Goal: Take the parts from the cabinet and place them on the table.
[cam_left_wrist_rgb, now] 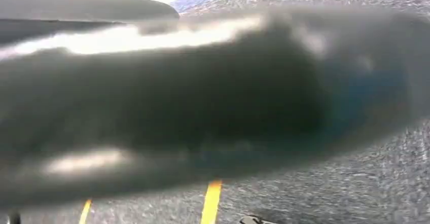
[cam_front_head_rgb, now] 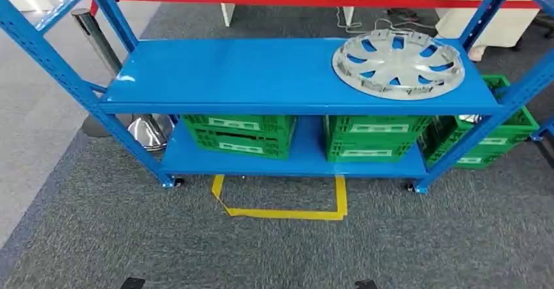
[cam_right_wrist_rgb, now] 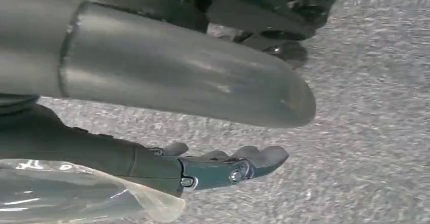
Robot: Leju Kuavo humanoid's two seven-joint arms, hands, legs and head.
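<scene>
Hubcap [cam_front_head_rgb: 398, 64] on shelf; right hand [cam_right_wrist_rgb: 223, 165] empty, fingers extended.

Workshop/test bay: blue steel rack [cam_front_head_rgb: 261, 73], green crates [cam_front_head_rgb: 240, 134], barrier tape [cam_front_head_rgb: 313, 1].

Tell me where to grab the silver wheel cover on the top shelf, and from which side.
Grip the wheel cover by its near rim, coming from the front. It lies flat on the blue shelf close to the front edge, so the rim is the only raised lip; the slots between spokes probably offer fingers a second hold.
</scene>
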